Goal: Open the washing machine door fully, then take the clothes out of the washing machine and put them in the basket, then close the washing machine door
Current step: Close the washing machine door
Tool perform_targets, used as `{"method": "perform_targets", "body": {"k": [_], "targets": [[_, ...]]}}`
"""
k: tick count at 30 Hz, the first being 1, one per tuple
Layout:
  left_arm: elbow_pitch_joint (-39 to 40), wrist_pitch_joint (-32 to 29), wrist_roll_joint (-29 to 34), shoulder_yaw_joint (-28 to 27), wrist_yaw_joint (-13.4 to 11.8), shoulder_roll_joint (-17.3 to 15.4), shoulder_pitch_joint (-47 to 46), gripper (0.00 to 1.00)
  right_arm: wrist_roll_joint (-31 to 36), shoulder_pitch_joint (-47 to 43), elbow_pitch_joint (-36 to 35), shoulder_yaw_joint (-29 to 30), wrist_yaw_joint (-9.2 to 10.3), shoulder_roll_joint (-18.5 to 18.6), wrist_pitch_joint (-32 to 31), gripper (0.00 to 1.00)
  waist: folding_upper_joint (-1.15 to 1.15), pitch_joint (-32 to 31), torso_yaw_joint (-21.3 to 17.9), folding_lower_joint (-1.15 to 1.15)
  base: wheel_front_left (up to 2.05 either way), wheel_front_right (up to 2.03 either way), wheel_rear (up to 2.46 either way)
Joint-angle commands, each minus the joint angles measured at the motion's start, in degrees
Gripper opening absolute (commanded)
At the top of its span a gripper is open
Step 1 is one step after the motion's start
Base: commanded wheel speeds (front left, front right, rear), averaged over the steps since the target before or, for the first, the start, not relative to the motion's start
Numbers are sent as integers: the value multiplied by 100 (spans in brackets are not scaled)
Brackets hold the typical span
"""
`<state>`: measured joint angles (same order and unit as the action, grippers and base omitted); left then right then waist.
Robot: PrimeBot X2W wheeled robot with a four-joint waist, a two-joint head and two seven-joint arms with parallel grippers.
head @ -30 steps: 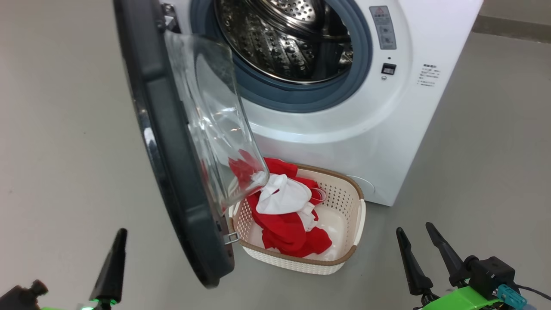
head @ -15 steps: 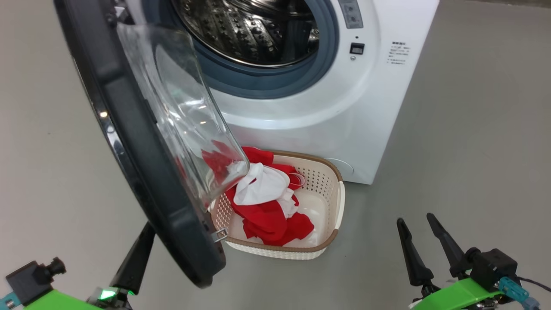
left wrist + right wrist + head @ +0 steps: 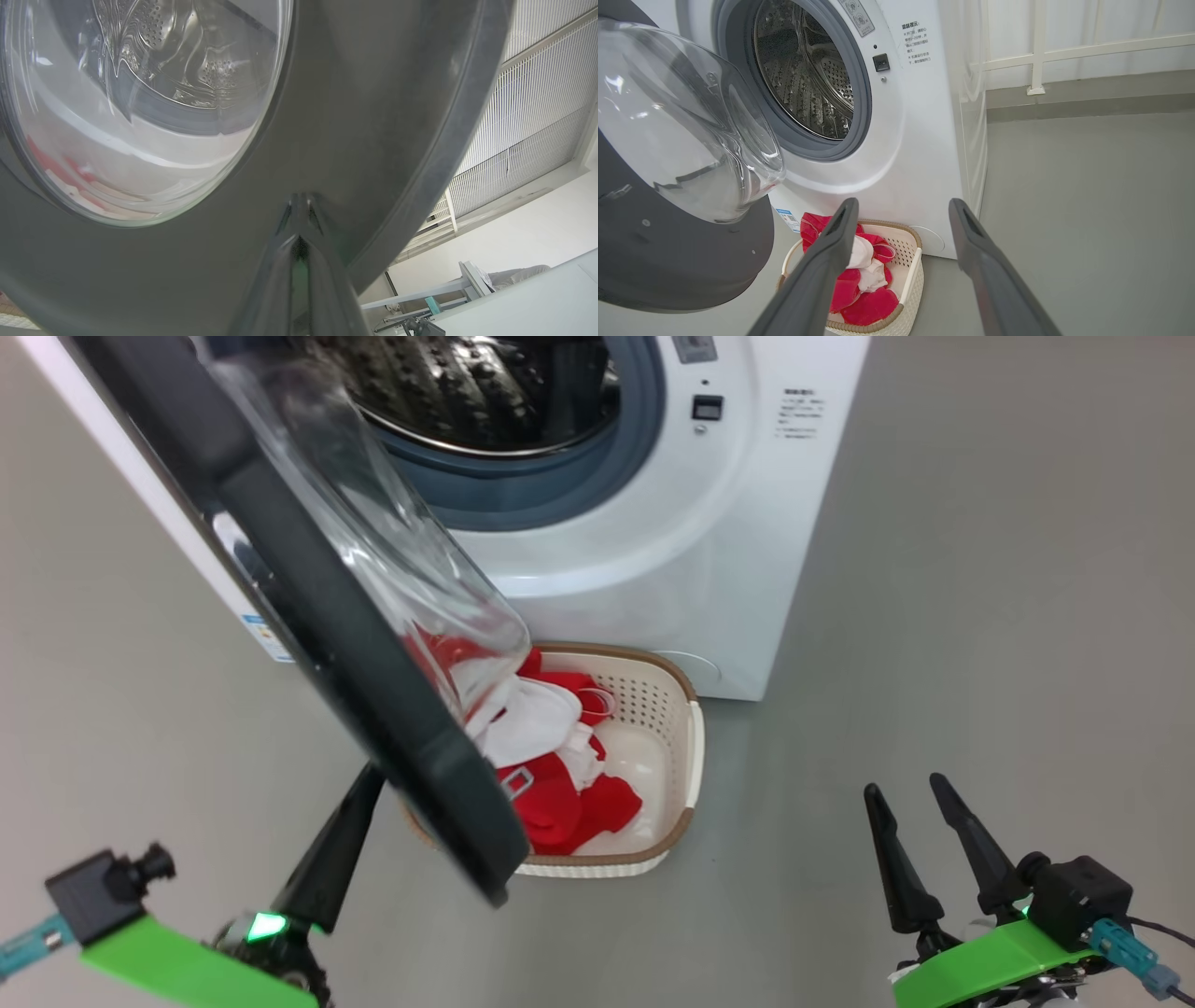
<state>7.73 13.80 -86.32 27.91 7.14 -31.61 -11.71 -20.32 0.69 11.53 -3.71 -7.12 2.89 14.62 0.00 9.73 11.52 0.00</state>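
Since a second ago the head camera has swung, so everything sits further left in its view, and the left gripper (image 3: 367, 786) has come up from the lower corner to the outer face of the door (image 3: 303, 588). Grey floor (image 3: 980, 616) all round. White washing machine (image 3: 653, 569) stands at the top of the head view, steel drum (image 3: 467, 383) visible inside the grey rubber gasket (image 3: 560, 495). Door stands open, swung out on the robot's left of the opening, its dark rim edge-on to the head camera and its clear glass bowl (image 3: 392, 551) bulging toward the machine. Cream basket (image 3: 689, 756) with a brown rim sits on the floor just in front of the machine's base; the door's lower end hangs over its left part. Clothes (image 3: 560, 807), red with white pieces, lie heaped inside the basket, partly seen through the glass. Left gripper is pinched tight and carries nothing; in the left wrist view its tips (image 3: 299, 235) meet their own reflection on the glossy rim (image 3: 373, 116) below the window, apparently in contact. Right gripper (image 3: 906, 786) hovers at the lower right over bare floor, well apart from basket and machine, fingers spread wide and empty; in the right wrist view its fingers (image 3: 831, 261) point toward the basket (image 3: 915, 270) and the machine's front (image 3: 920, 140).
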Motion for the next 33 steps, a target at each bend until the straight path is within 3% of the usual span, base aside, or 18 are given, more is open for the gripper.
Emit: {"method": "perform_targets", "body": {"k": [1,15,33], "targets": [[129,47,34,-150,35,-135,-385,0,-55,208,-167,-89,-36,-1,38,100,0,94,-112,0,0,0,0],[-608,115,421,121,35,110,-1655,0,-244,364,-284,-116,-36,-1,38,100,0,440,-904,0,0,0,0],[-2157,119,797,-240,35,415,-3147,0,-478,419,-388,-222,-36,-2,38,100,0,662,-1714,0,0,0,0]]}}
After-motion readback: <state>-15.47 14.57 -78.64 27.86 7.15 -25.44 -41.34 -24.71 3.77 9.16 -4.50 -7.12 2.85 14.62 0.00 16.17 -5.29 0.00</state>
